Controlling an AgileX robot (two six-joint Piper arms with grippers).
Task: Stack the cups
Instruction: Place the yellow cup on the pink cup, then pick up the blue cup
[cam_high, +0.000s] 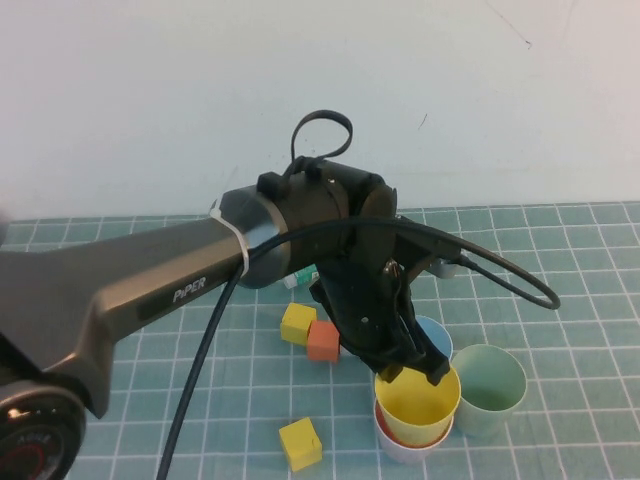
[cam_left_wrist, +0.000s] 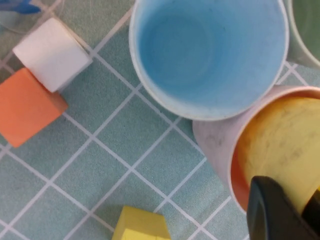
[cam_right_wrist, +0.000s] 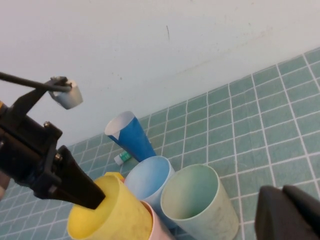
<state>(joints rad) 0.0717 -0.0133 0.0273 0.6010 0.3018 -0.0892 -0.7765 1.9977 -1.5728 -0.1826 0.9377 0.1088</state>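
The yellow cup (cam_high: 417, 400) sits nested in the pink cup (cam_high: 403, 444), its rim standing higher. My left gripper (cam_high: 413, 372) is shut on the yellow cup's far rim, with the wall (cam_left_wrist: 280, 145) pinched between its fingers. Touching the pink cup (cam_left_wrist: 215, 137) from behind stands the light blue cup (cam_high: 438, 335) (cam_left_wrist: 207, 55), upright and empty. The pale green cup (cam_high: 489, 386) (cam_right_wrist: 197, 200) stands to their right. My right gripper (cam_right_wrist: 282, 195) is shut on nothing and hovers over the mat beside the pale green cup, out of the high view.
A yellow block (cam_high: 297, 322) and an orange block (cam_high: 323, 340) lie left of the cups, another yellow block (cam_high: 300, 443) nearer the front. A white block (cam_left_wrist: 52, 52) lies by the orange one. A dark blue cone cup (cam_right_wrist: 132, 137) stands behind the cups.
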